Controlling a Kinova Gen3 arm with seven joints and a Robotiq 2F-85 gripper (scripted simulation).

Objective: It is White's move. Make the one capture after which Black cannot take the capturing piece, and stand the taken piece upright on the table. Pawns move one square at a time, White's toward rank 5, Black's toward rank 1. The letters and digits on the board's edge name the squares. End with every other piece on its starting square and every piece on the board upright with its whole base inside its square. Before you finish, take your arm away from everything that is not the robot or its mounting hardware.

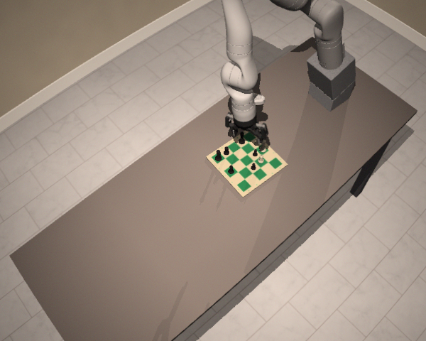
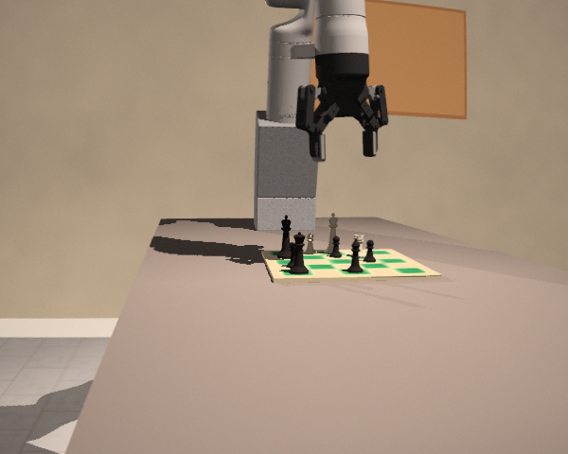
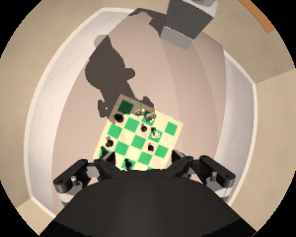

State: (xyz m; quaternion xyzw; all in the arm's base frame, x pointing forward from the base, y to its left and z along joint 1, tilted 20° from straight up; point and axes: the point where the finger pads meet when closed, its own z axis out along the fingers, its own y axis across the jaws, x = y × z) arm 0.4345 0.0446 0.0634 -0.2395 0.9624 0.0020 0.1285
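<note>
A small green-and-cream chessboard (image 1: 246, 165) lies on the brown table; it also shows in the side view (image 2: 350, 266) and the wrist view (image 3: 140, 140). Several black pieces stand on it, such as a tall king (image 2: 286, 237), a queen (image 2: 299, 253), a bishop (image 2: 355, 255) and pawns (image 2: 369, 251). White pieces stand at the far side: a king (image 2: 332, 233), a pawn (image 2: 310, 243) and a rook. A white piece (image 1: 260, 158) shows near the board's right side. My gripper (image 2: 344, 145) is open and empty, hanging well above the board's far part.
The arm's grey pedestal (image 1: 330, 80) (image 2: 285, 170) stands at the table's far end behind the board. An orange panel (image 2: 417, 59) hangs on the wall. The table edge runs close on the board's left side.
</note>
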